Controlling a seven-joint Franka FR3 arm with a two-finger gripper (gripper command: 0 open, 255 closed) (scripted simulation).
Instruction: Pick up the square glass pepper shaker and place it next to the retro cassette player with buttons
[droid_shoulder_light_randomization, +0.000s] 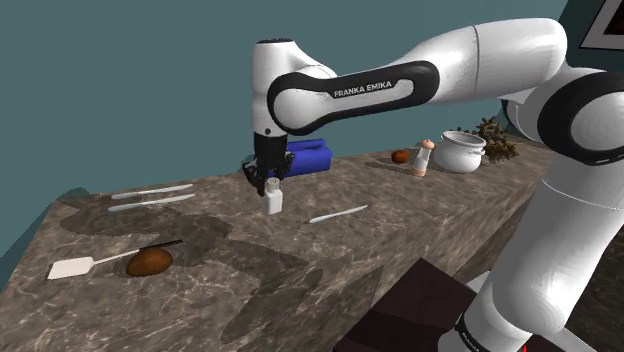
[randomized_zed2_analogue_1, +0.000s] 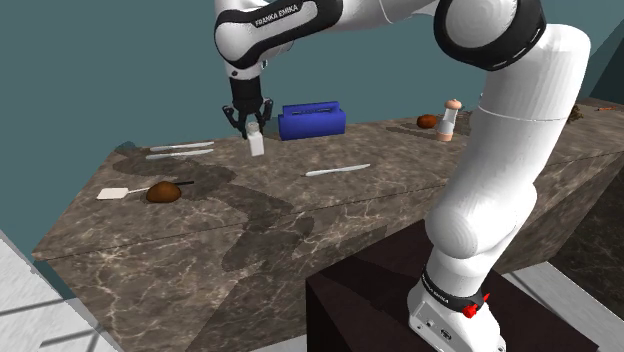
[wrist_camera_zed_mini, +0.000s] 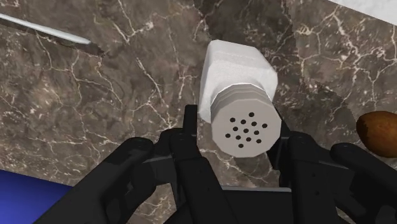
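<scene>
Gripper (wrist_camera_zed_mini: 236, 127) clamped on wht shaker (wrist_camera_zed_mini: 235, 70), upright, over counter (wrist_camera_zed_mini: 95, 114)

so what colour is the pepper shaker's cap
The cap is pale grey with small dark holes; the pepper shaker body is white. Clearest in the wrist view.

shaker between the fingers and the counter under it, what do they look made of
The shaker body looks matte, opaque white, not see-through like glass; material left open. Its cap is dull grey, ribbed, with holes: metal or plastic, cannot tell. The counter looks like dark brown marble: white veins run through it.
</scene>
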